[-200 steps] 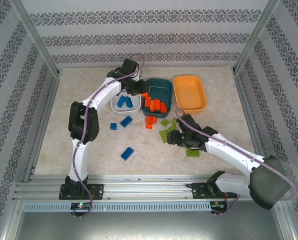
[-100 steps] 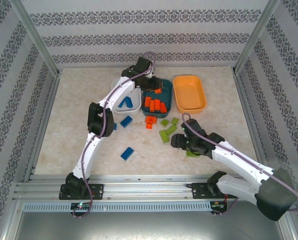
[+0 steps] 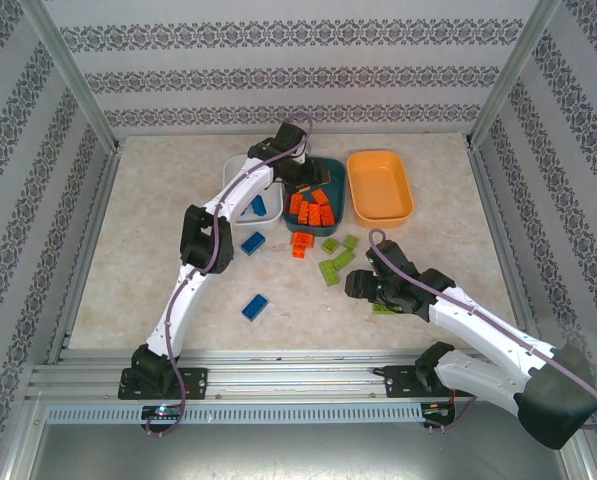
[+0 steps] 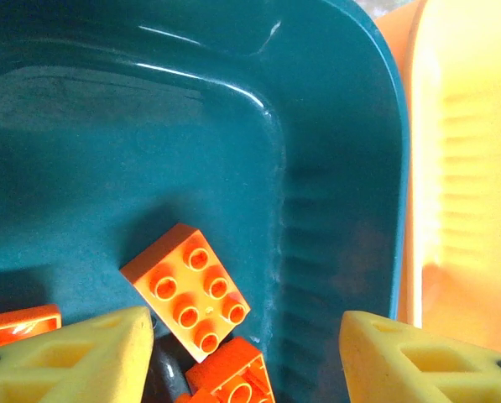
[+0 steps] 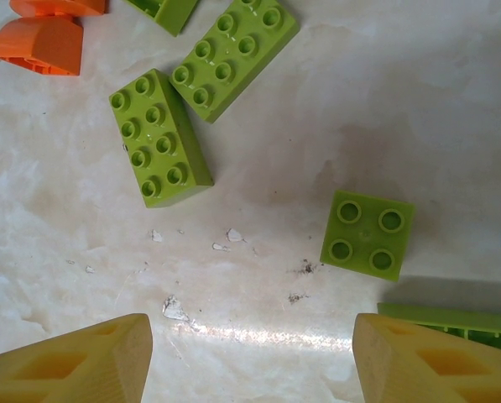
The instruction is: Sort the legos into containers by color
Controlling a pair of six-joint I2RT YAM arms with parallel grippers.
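Bricks partly sorted by colour. Left hand [image 4: 248, 348] hangs over the teal tray [image 3: 330, 170], fingers apart and gripping nothing; orange bricks [image 3: 311, 208] lie inside the tray beneath it. Right hand [image 5: 252, 361], also open and holding nothing, hovers over green bricks [image 5: 159, 138] scattered on the tabletop [image 5: 384, 101] just in front of the teal tray.

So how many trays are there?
3: a white tray on the left, partly under the left arm; a dark teal tray in the middle; a light orange tray on the right.
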